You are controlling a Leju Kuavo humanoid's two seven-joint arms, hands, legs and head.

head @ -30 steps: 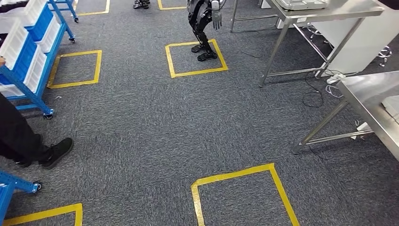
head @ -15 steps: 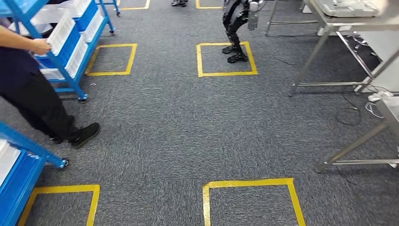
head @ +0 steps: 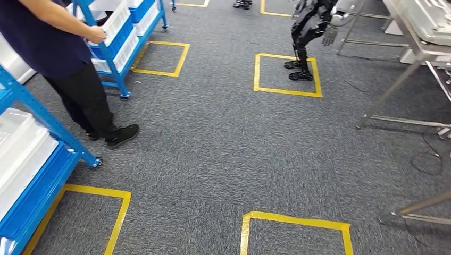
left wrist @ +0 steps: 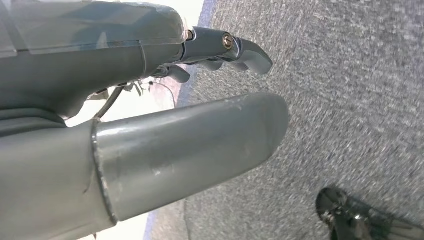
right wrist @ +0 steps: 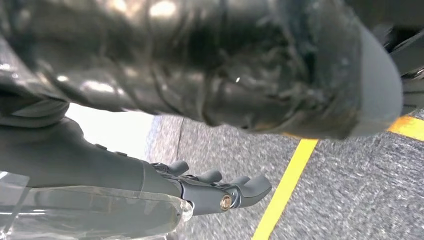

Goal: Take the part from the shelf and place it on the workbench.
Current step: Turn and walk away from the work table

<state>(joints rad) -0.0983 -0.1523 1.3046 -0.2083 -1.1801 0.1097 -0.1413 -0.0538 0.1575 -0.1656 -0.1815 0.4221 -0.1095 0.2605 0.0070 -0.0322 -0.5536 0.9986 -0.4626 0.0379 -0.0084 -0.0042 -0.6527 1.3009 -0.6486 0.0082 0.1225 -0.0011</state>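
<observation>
My left hand (left wrist: 165, 115) is hanging over the grey carpet floor (head: 223, 154), its thick grey thumb and darker fingers (left wrist: 240, 50) spread apart with nothing between them. My right hand (right wrist: 200, 187) is hanging the same way, fingers parted and holding nothing, above a strip of yellow tape (right wrist: 285, 185) on the carpet.

Nearest to me on the left, a blue metal shelf rack (head: 32, 175) is carrying white plastic bins (head: 18, 146); what lies inside them I cannot tell, so the part itself is not something I can pick out. Just beyond it, a person in a dark shirt and black trousers (head: 69, 64) is standing with a hand (head: 97, 34) resting on a second blue wheeled shelf rack (head: 119, 37). On my right, a steel-legged workbench (head: 409, 58) is standing. Farther off, another dark humanoid robot (head: 308, 32) is standing inside a yellow taped square (head: 287, 74).
</observation>
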